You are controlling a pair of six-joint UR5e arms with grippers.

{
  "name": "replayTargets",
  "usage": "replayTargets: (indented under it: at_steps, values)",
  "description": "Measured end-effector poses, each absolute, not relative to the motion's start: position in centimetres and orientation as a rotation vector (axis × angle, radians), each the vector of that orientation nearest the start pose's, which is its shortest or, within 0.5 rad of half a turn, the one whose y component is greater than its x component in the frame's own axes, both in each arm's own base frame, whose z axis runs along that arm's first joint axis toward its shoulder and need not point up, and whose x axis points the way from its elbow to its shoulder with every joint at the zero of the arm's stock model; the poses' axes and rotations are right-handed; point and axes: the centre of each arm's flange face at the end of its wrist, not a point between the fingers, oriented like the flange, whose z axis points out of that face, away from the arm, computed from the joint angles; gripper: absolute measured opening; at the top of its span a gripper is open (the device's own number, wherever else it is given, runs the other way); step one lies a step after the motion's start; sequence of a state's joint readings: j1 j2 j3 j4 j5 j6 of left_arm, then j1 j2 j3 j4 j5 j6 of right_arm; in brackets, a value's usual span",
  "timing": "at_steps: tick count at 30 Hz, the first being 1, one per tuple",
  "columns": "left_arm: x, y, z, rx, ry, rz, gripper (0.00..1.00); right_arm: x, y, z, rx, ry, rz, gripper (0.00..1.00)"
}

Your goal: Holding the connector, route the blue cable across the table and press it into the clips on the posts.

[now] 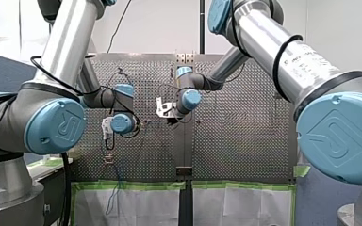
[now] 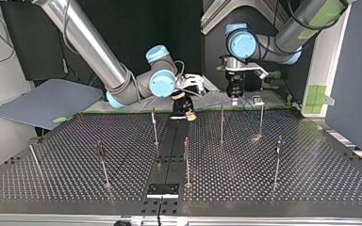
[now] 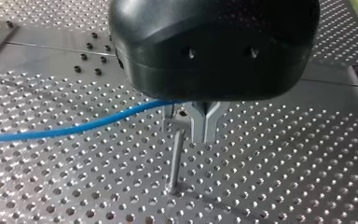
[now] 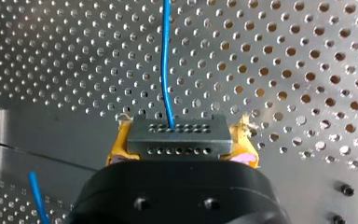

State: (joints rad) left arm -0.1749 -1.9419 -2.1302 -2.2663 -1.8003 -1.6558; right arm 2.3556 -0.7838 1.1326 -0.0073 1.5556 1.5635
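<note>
Right gripper [image 4: 182, 135] pinches the connector [image 4: 177, 145] between yellow pads [image 4: 117, 144], low over the table [image 4: 307, 70]. Cable [image 4: 165, 60], blue, leaves the connector's face and runs straight ahead over the perforated surface. Left gripper [image 3: 189, 122] sits just above a post [image 3: 176, 161]; the cable passes under its black housing and trails off to one side. Whether it grips anything: cannot tell. Top view: both grippers at the table's far edge, the right one over the centre strip [image 2: 169, 155], the left one nearby.
</note>
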Motion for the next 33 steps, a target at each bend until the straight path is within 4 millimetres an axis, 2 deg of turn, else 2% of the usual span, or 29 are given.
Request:
replayTargets:
  at_steps: [7,20,33]
  values:
    - [46.6,-18.5,14.4,-0.126,1.602,-0.025,0.02,60.8,-42.9,20.1,-2.761,1.141,-1.979,0.00]
    - [50.4,-18.2,12.9,-0.131,1.593,-0.050,0.02,60.3,-43.7,20.1,-2.757,1.154,-1.988,0.00]
    - [54.9,-16.9,15.7,-0.143,1.548,-0.044,0.02,59.1,-45.9,20.5,-2.744,1.191,-2.028,0.00]
